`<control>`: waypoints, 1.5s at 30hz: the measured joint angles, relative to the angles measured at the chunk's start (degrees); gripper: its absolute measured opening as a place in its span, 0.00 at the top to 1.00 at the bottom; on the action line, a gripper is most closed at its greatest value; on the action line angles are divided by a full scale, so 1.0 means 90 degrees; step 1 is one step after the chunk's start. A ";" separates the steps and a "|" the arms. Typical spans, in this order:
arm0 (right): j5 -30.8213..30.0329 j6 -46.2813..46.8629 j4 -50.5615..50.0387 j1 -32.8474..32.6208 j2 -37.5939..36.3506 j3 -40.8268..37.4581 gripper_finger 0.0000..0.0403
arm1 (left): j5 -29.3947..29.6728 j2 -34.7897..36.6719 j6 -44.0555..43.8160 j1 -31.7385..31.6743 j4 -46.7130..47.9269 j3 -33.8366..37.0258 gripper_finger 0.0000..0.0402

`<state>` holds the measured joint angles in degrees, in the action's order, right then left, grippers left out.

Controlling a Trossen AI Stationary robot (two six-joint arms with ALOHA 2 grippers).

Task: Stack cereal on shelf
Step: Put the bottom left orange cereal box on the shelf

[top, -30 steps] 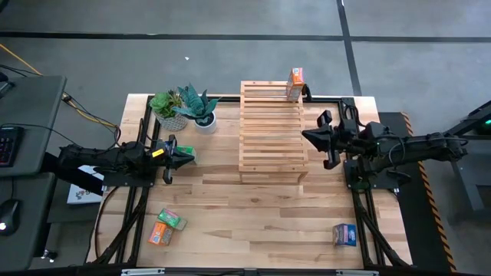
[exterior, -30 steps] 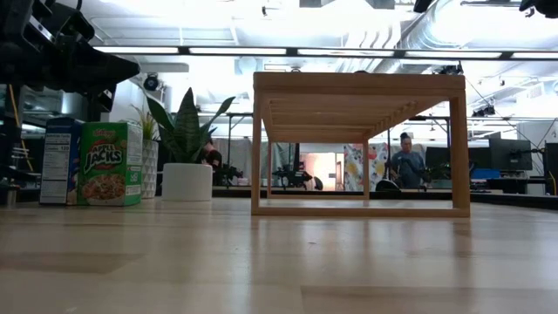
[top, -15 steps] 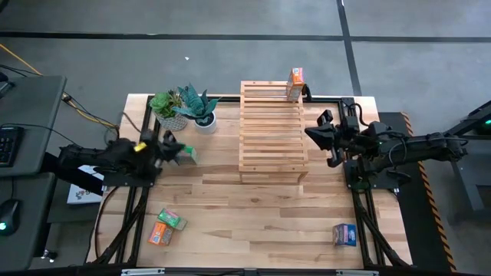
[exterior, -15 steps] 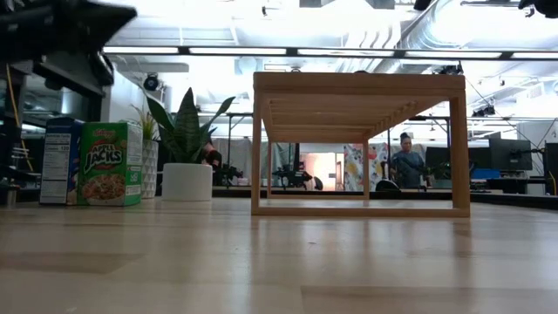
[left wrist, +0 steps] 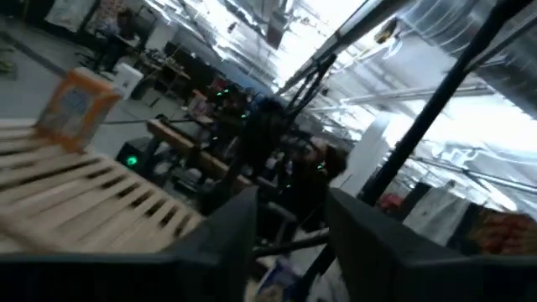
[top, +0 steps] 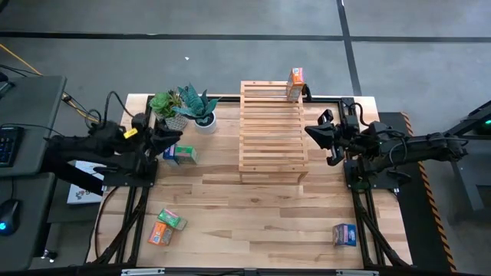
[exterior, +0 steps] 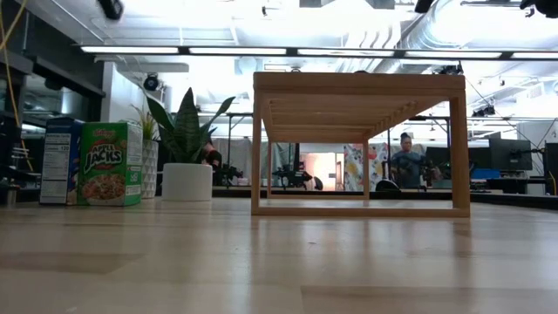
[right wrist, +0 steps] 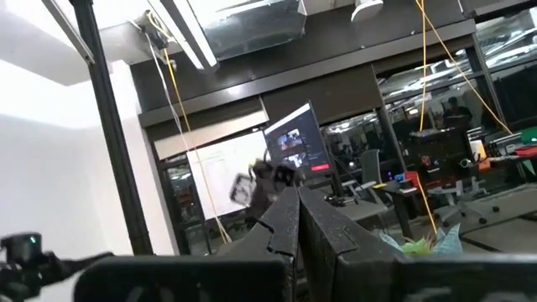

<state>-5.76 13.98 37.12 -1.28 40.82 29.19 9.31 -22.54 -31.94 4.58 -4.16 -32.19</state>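
The shelf (top: 272, 130) is a slatted wooden rack standing mid-table, also seen in the low view (exterior: 359, 87). One orange cereal box (top: 296, 83) stands on its far right corner, and it shows in the left wrist view (left wrist: 75, 105). A green box (exterior: 110, 164) (top: 181, 154) and a blue box (exterior: 59, 161) stand upright side by side on the table, left of the shelf. My left gripper (top: 173, 138) hovers open just beyond them, its fingers (left wrist: 226, 239) apart with nothing held. My right gripper (top: 309, 133) hangs shut beside the shelf's right edge, its fingers (right wrist: 285, 222) together.
Two potted plants (top: 184, 109) stand at the far left, behind the upright boxes. A green box (top: 171, 220) and an orange box (top: 160, 234) lie near the front left corner. A blue box (top: 344, 234) lies near the front right. Bare tabletop (top: 261, 215) stretches in front of the shelf.
My left gripper has risen steeply, leaving the top of the low view, while rolling. The green and blue boxes it hovered over stand unmoved and now show uncovered from above.
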 joint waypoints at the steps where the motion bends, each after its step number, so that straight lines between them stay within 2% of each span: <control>1: 0.0035 0.0027 -0.0007 0.0000 -0.0009 0.0000 1.00 | -0.0016 -0.0259 -0.0061 0.0000 -0.0022 -0.0276 0.58; 3: 0.0144 0.0255 0.0004 0.0001 -0.0030 0.0000 1.00 | 0.0000 -0.0730 -0.0004 -0.0001 -0.0054 -0.0750 0.51; 5: 0.0275 0.0529 0.0004 0.0000 -0.0046 0.0000 1.00 | 0.0167 -0.1133 0.0549 -0.0054 -0.0043 -0.1100 0.46; 8: 0.0460 0.0643 0.0037 0.0000 -0.0088 0.0000 1.00 | 0.0317 -0.1727 0.0500 -0.0137 0.0118 -0.1548 0.43; 13: 0.0906 0.0338 0.0042 0.0000 -0.0171 0.0005 1.00 | 0.0170 -0.2673 0.0081 0.0072 0.1815 -0.2757 0.43; 19: 0.1162 0.0311 0.0006 0.0001 -0.0315 0.0005 1.00 | 0.0103 -0.4115 -0.2010 0.1089 0.5612 -0.4730 0.43; 24: 0.1196 0.0261 -0.0144 0.0000 -0.0344 0.0005 1.00 | -0.0341 -0.5204 -0.5067 0.2389 0.8307 -0.5849 0.43; 30: 0.1438 0.0248 -0.0437 0.0002 -0.0340 0.0005 1.00 | -0.0363 -0.6001 -0.8427 0.4294 0.9053 -0.5998 0.43; 36: 0.1481 0.0248 -0.0699 0.0001 -0.0339 0.0005 1.00 | -0.0660 -0.6694 -1.0848 0.5595 0.9378 -0.5998 0.43; 40: 0.1479 0.0167 -0.0853 0.0002 -0.0338 0.0005 1.00 | -0.1290 -0.7108 -1.1092 0.5887 0.9594 -0.5998 0.43; 45: 0.1478 0.0080 -0.0972 0.0002 -0.0338 0.0005 1.00 | -0.1318 -0.7450 -1.0992 0.5960 0.9607 -0.5993 0.43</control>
<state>7.54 14.70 28.37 -1.26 37.78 29.23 -2.56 -89.59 -130.86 58.22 82.30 -86.13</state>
